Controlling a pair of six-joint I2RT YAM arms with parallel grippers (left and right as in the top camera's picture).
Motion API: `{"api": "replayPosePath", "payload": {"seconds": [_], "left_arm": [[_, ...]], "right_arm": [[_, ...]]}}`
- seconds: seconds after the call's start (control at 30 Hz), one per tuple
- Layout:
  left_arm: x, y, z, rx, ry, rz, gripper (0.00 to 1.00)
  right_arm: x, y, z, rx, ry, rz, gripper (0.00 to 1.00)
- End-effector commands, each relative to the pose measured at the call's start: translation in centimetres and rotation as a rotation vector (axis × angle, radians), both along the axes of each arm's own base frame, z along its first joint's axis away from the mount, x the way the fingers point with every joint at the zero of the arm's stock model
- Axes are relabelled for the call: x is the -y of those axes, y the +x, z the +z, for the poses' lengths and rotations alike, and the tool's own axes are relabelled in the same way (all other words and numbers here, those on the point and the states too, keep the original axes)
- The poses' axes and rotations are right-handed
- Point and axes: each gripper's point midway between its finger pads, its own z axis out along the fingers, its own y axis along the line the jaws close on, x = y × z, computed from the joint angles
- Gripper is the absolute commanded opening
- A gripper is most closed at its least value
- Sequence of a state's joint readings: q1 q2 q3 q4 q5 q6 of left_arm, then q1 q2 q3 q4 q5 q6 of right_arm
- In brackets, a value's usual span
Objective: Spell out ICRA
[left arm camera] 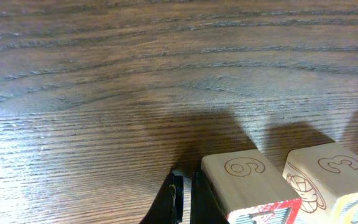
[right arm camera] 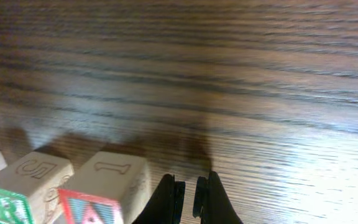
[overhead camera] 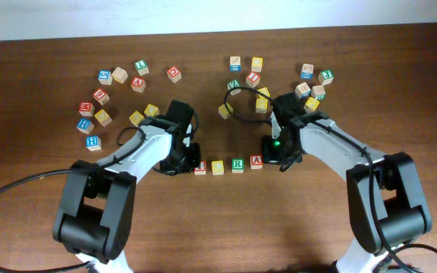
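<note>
We flank the ICRA row [overhead camera: 237, 164] on the table [overhead camera: 226, 227].
Our left gripper [left arm camera: 185, 198] sits clenched, empty, just beside I [overhead camera: 200, 168]; our right gripper [right arm camera: 189, 194] likewise beside A [overhead camera: 256, 161].

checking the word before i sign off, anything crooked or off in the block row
Only slightly: the four-block row slants, the A block sitting farther back than the I block. Nothing toppled or damaged.

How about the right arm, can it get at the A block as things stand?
Probably yes: the right gripper sits shut just beside the A block, nothing between them, though it must open first.
</note>
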State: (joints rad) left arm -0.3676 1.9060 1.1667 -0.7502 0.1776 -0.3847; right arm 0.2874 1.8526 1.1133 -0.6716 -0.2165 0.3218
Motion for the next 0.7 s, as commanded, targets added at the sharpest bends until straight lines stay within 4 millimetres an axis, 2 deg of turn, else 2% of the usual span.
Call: {"api": "replayPosePath", "payload": {"seconds": [0.0, 0.3, 0.43, 0.67], "left_arm": [[0.3, -0.5, -0.8, -0.015, -0.01, -0.048, 0.0], [1.0, -0.8, -0.7, -0.028, -0.041, -0.055, 0.0], [1.8, -1.6, -0.6, -0.041, -0.049, -0.08, 0.0], [1.9, -1.5, -0.6, -0.037, -0.05, -0.082, 0.0]], "right_arm": [[-1.5, -0.4, -0.2, 0.001, 0.018, 0.031, 0.04], [-2.7, -0.8, -0.1, -0.009, 0.056, 0.054, 0.04], [-2.7, -1.2, -0.1, -0.025, 0.061, 0.055, 0.04], [-3.0, -1.8, 0.0, -0.055, 0.078, 0.041, 0.04]]}}
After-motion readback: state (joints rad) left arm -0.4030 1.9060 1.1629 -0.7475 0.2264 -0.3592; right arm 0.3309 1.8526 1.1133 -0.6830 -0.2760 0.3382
